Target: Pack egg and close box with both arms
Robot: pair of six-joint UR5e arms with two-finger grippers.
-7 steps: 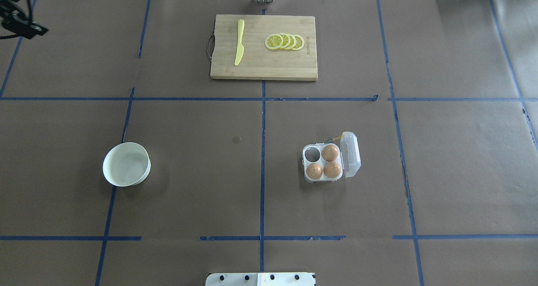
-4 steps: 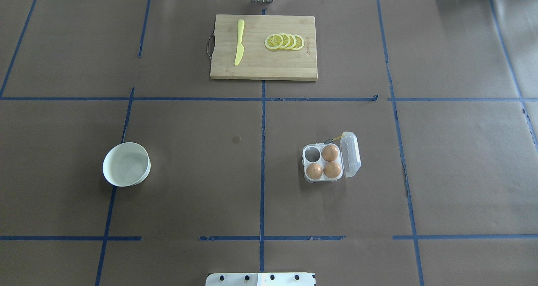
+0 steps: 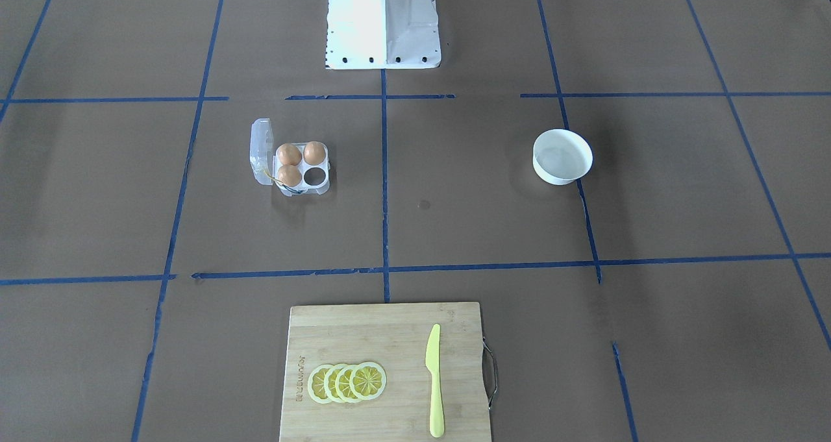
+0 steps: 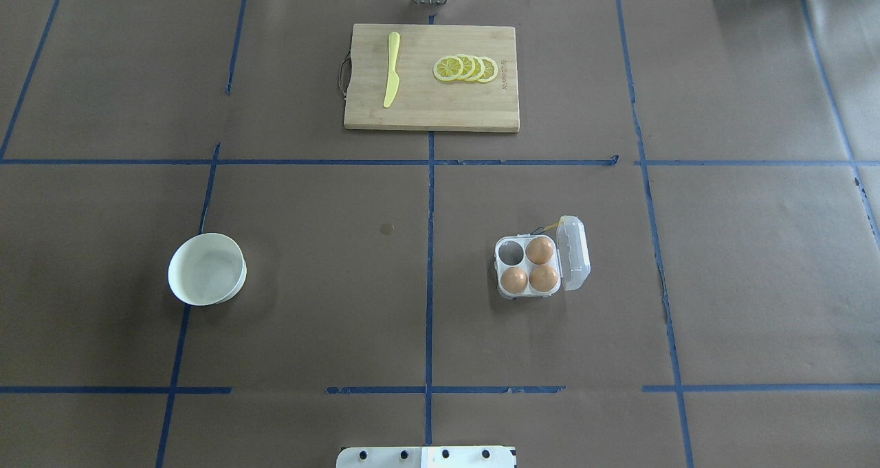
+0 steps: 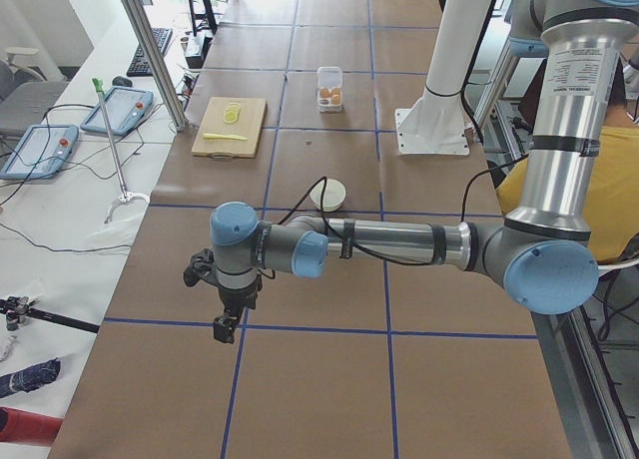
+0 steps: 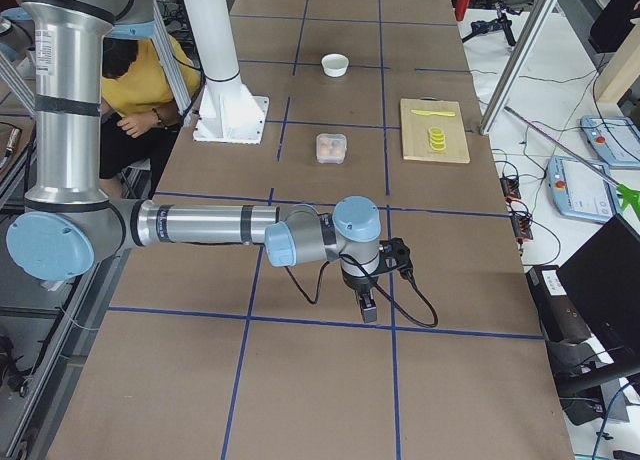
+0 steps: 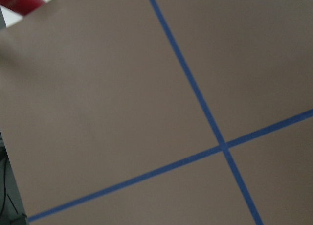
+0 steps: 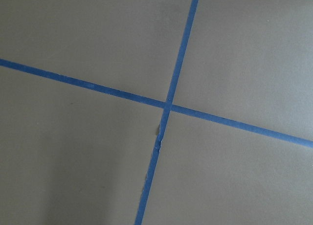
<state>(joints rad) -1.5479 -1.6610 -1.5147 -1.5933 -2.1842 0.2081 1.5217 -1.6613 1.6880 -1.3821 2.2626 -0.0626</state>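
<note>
The clear box stands right of the table's middle with its lid open to the right. Three tan eggs sit in its cups, and the far-left cup is empty. The box also shows in the front view. My left gripper hangs over the table's left end, far from the box. My right gripper hangs over the right end. The left one is open, but I cannot tell whether the right one is open or shut. Both wrist views show mostly brown paper and blue tape.
A white bowl that looks empty stands on the left half. A wooden cutting board at the far middle carries a yellow knife and lemon slices. The white pedestal base stands at the near edge.
A black gripper part at the overhead view's top left corner one second ago has left that view. The box, eggs and bowl have not moved.
</note>
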